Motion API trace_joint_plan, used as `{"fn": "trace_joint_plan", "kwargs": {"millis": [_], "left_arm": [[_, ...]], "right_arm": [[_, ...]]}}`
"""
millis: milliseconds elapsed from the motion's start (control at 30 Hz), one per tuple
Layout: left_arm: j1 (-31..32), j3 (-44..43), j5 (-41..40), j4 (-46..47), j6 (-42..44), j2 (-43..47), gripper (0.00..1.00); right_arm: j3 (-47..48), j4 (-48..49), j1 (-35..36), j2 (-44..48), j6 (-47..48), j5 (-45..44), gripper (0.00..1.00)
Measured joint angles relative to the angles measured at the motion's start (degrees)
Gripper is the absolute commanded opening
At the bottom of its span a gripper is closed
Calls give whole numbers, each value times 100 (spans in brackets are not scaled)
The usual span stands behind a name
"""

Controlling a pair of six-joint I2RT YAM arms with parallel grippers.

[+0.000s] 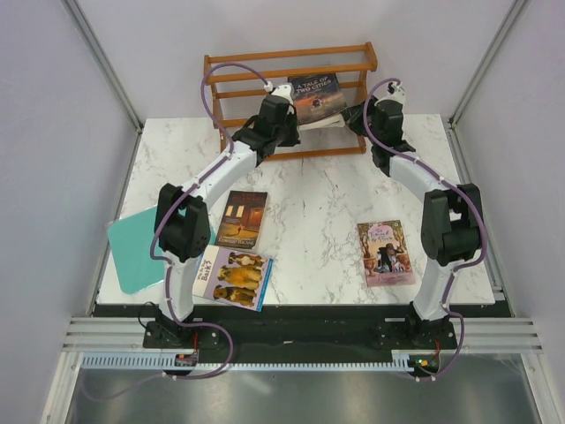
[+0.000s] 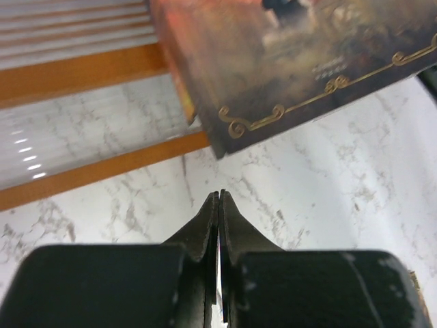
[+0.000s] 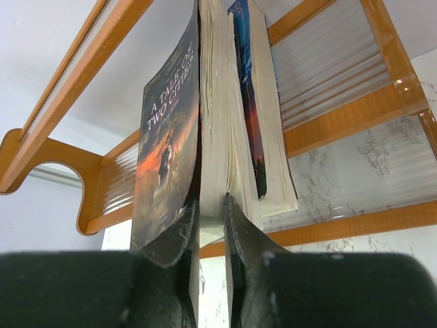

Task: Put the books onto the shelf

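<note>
The dark book "A Tale of Two Cities" [image 1: 316,95] is held upright against the front of the orange-brown shelf [image 1: 265,62]. My right gripper [image 3: 210,201] is shut on its page block [image 3: 217,123], and the front cover [image 3: 167,137] bows out past the left finger. A second book with a dark blue cover [image 3: 247,102] stands right beside it on the shelf rails. My left gripper [image 2: 219,195] is shut and empty, hovering over the marble just below the held book's corner [image 2: 293,68]. Three more books lie flat on the table: brown-orange [image 1: 242,218], dogs [image 1: 233,276], pink [image 1: 385,253].
A teal cutting board [image 1: 132,252] overhangs the table's left edge beside the left arm. The shelf's lower rails [image 2: 102,171] run close in front of the left gripper. Grey walls enclose the marble table [image 1: 309,203] on three sides.
</note>
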State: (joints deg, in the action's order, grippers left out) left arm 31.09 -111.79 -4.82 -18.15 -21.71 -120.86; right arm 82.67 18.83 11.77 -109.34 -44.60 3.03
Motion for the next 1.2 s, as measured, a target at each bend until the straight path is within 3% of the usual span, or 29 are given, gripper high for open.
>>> {"fn": "trace_joint_plan", "kwargs": {"millis": [133,267,567,1200], "left_arm": [[0,691,-258,50,96,470,2],[-22,754,-369,181,144,564,2],[-48,59,-170,210,131,229,2],[-39,-264,186,173,-11,-258,2]], "right_arm": [[20,4,0,-26,-66,-4,7],[20,7,0,-26,-118,-20,7],[20,7,0,-26,-173,-48,7],[17,44,-15,-26,-219,-44,7]]}}
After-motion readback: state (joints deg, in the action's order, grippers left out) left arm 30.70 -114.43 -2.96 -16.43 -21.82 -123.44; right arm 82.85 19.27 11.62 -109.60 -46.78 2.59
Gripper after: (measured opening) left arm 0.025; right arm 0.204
